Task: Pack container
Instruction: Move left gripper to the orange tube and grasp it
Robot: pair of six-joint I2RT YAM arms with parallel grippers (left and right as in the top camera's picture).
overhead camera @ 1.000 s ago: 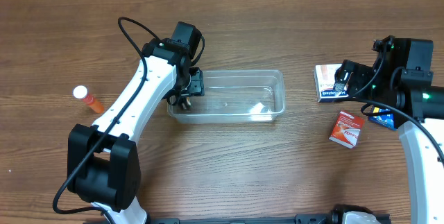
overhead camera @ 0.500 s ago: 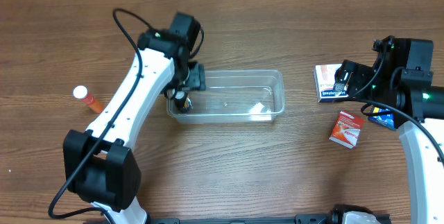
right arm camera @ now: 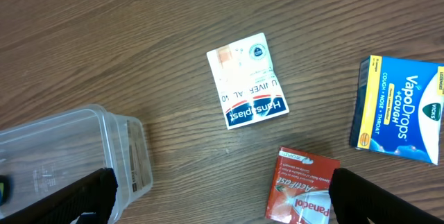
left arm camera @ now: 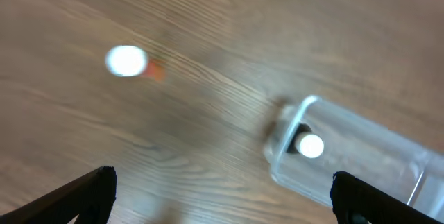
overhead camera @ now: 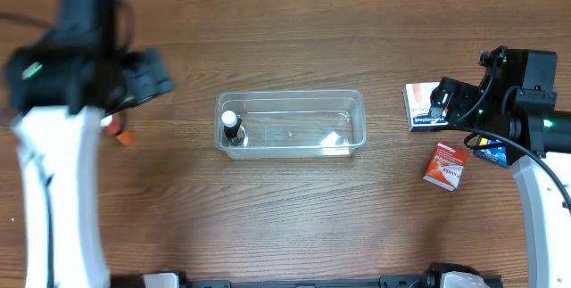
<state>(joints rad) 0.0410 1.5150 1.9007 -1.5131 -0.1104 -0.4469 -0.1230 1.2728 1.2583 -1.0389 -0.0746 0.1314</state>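
Observation:
The clear plastic container (overhead camera: 294, 94) lies at mid-table. A small dark bottle with a white cap (overhead camera: 230, 126) stands in its left end. My left gripper (overhead camera: 153, 74) is open and empty, blurred, high to the left of the container. In the left wrist view (left arm camera: 222, 207) it sits above bare wood, with the container (left arm camera: 388, 175) and the bottle cap (left arm camera: 310, 145) at the right. An orange tube with a white cap (left arm camera: 127, 62) stands at the left. My right gripper (overhead camera: 443, 101) is open and empty over the boxes; it also shows in the right wrist view (right arm camera: 225, 196).
A white box (right arm camera: 248, 80), a red Panadol packet (right arm camera: 302, 189) and a blue VapoDrops box (right arm camera: 402, 109) lie to the right of the container (right arm camera: 69, 151). The orange tube (overhead camera: 120, 135) is partly hidden under my left arm.
My left gripper let go of the dark bottle in the container's left end, then rose and swung fast to the left. The right arm has not moved.

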